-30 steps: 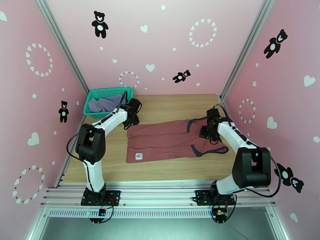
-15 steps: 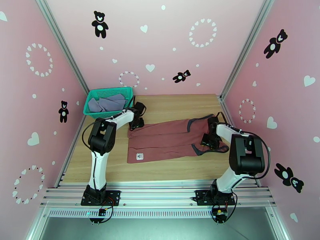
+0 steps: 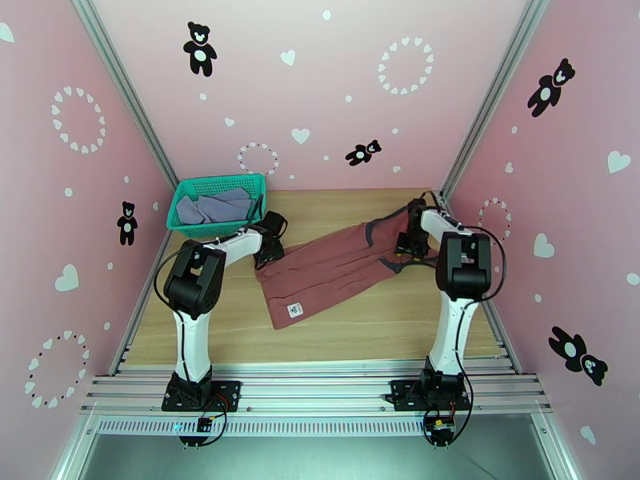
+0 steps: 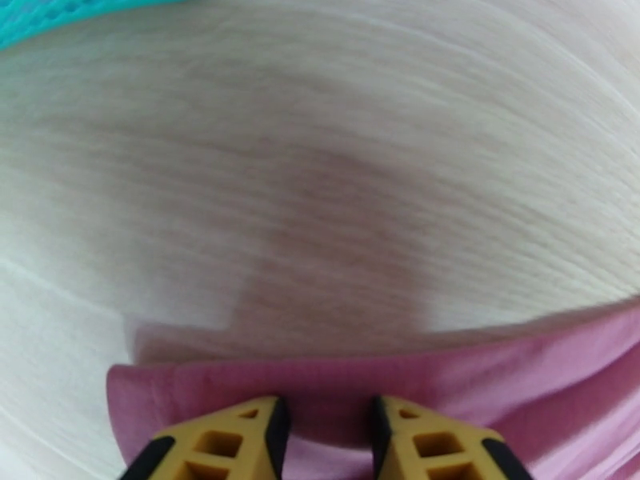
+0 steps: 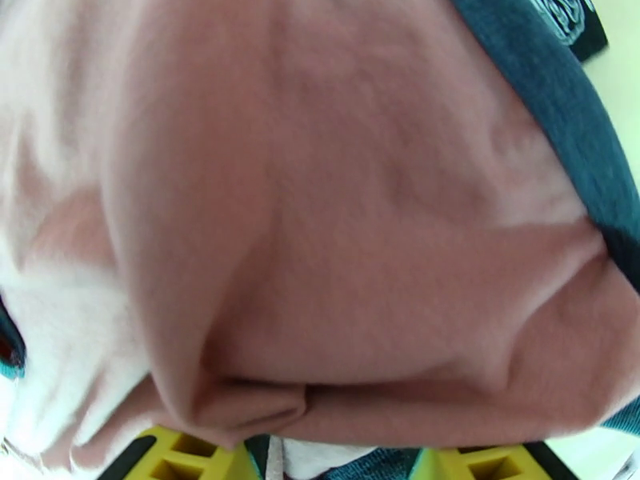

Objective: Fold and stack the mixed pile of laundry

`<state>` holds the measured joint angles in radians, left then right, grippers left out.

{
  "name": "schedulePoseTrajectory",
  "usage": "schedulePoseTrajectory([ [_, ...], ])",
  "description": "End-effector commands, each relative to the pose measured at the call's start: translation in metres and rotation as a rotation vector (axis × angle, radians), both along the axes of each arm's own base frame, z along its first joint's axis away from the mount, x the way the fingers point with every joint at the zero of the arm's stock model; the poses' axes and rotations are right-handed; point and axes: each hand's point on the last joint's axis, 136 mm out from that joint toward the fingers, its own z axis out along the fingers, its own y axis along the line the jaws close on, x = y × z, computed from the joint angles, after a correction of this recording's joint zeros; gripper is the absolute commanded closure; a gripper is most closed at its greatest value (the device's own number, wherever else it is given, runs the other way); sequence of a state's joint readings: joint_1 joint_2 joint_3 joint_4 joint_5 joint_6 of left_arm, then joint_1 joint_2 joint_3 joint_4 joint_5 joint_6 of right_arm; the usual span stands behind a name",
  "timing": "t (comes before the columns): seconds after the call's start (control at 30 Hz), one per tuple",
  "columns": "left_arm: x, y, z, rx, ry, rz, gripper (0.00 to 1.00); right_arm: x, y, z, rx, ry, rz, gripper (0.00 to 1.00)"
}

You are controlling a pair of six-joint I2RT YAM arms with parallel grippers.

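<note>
The rust-red tank top (image 3: 336, 266) lies slantwise on the wooden table (image 3: 368, 322), its white-labelled hem corner nearest the arms and its navy-trimmed straps toward the back right. My left gripper (image 3: 268, 251) holds the far hem corner; in the left wrist view the cloth edge (image 4: 480, 378) passes between the yellow fingers of that gripper (image 4: 324, 434). My right gripper (image 3: 406, 243) is shut on the strap end, and bunched red fabric (image 5: 360, 234) with navy trim (image 5: 552, 98) hangs over the gripper (image 5: 336, 462). The grey-lavender shirt (image 3: 212, 208) lies crumpled in the basket.
The teal mesh basket (image 3: 220, 182) stands at the back left corner, close behind my left gripper; its rim (image 4: 80, 10) appears in the left wrist view. Pink walls with metal posts enclose the table on three sides. Bare wood lies in front of the tank top.
The right gripper moved toward the back right corner, pulling the strap end with it. The tank top swung from lying flat and straight to a slant. The left gripper stayed near the hem.
</note>
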<state>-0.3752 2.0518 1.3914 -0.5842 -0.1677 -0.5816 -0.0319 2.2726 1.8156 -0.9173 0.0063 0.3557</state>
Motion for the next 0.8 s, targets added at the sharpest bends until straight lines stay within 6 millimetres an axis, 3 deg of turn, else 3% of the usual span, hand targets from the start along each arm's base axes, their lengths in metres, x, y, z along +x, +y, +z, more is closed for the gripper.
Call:
schedulePoseTrajectory([
  [0.0, -0.081, 0.028, -0.052, 0.058, 0.306, 0.067, 0.63, 0.019, 0.019, -0.014, 0.015, 0.036, 0.141, 0.49],
  [0.23, -0.122, 0.011, -0.055, 0.033, 0.346, 0.066, 0.63, 0.076, 0.063, -0.009, 0.101, -0.075, 0.299, 0.46],
  [0.43, -0.147, 0.013, -0.052, 0.077, 0.351, 0.079, 0.63, 0.096, 0.063, -0.007, 0.087, -0.119, 0.302, 0.43],
  [0.6, -0.123, 0.035, -0.014, 0.205, 0.275, 0.081, 0.62, 0.085, 0.05, 0.02, 0.042, -0.114, 0.283, 0.42],
  [0.77, -0.075, 0.048, 0.048, 0.288, 0.137, 0.08, 0.61, 0.069, 0.037, 0.085, -0.016, -0.205, 0.262, 0.37],
])
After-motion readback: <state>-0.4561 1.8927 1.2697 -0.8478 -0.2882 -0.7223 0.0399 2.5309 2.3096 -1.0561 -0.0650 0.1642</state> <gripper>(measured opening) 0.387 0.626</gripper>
